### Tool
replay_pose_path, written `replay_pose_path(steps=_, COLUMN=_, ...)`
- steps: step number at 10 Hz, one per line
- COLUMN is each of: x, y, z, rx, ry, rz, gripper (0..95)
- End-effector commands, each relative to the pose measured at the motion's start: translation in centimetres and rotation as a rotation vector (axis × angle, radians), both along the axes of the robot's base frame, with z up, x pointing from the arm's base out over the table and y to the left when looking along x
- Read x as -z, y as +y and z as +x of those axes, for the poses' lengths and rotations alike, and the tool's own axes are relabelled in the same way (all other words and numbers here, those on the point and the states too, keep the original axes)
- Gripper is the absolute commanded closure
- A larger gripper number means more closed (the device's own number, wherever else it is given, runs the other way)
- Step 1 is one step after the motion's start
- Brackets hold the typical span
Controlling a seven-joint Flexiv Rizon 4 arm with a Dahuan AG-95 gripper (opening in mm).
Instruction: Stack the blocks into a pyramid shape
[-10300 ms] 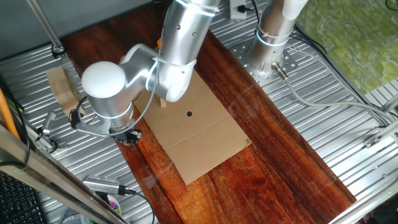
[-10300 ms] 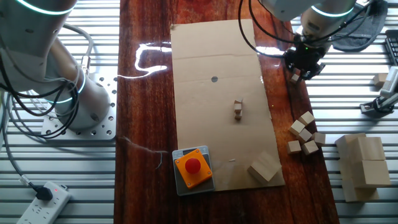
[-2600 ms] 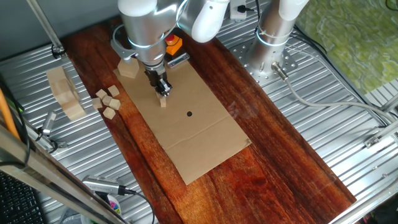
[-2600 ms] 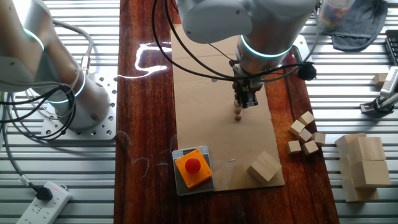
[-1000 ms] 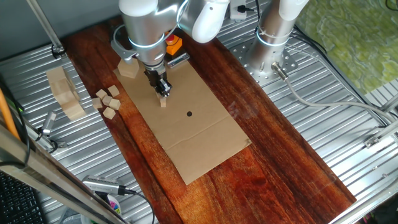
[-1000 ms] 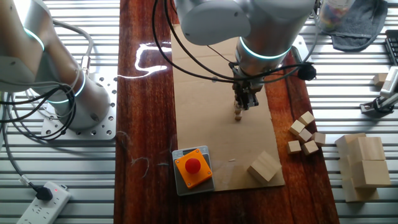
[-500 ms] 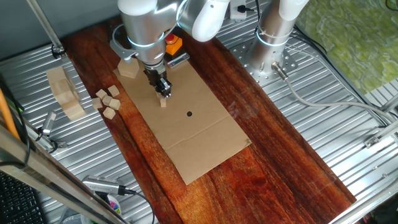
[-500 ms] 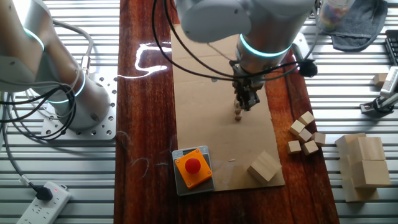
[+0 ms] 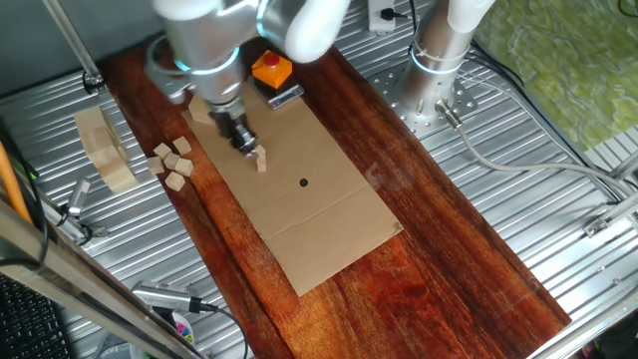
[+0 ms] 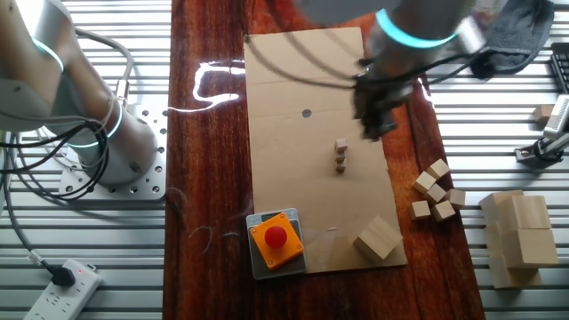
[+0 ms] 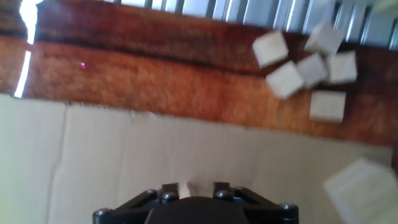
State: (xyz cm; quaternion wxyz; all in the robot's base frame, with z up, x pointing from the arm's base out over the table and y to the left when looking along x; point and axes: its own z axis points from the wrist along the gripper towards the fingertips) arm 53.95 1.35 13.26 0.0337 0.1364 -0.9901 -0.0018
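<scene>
A short upright column of tiny pale wooden blocks (image 10: 340, 154) stands on the cardboard sheet (image 10: 284, 187); it also shows in the first fixed view (image 9: 261, 160). Several loose blocks (image 10: 435, 191) lie on the wood and metal beside the sheet, seen too in the first fixed view (image 9: 170, 165) and at the top right of the hand view (image 11: 305, 62). My gripper (image 10: 377, 124) hovers between the column and the loose blocks, blurred by motion. In the hand view its fingertips (image 11: 169, 187) stand apart with nothing held.
A red button on an orange box (image 10: 276, 238) sits at the sheet's near end. A larger wooden piece (image 10: 380, 238) lies at the sheet's corner. A big pale slab block (image 10: 518, 236) rests on the metal slats. A second arm's base (image 10: 116, 147) stands left.
My gripper was at the top of the column; it has let go, lifted off and swung toward the loose blocks. The column stands on its own.
</scene>
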Motion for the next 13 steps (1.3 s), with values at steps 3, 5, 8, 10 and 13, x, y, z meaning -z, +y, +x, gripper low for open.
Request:
replay_pose_path(steps=3, x=-1.7, y=2.7, z=6.2, rx=-0.120, ry=0.043, rz=0.006, gripper=95.0)
replay_pose_path(steps=5, x=-1.7, y=3.8, z=7.4, rx=-0.147, ry=0.054, rz=0.009, gripper=95.0)
replay_pose_path(steps=8, x=-1.3, y=4.7, z=7.8, rx=-0.149, ry=0.062, rz=0.022, gripper=95.0)
replay_pose_path(steps=10, x=-1.5, y=4.9, z=7.7, rx=-0.146, ry=0.053, rz=0.039, gripper=95.0)
replay_pose_path(steps=13, x=-1.8, y=5.3, z=7.4, rx=-0.138, ry=0.057, rz=0.048, gripper=95.0)
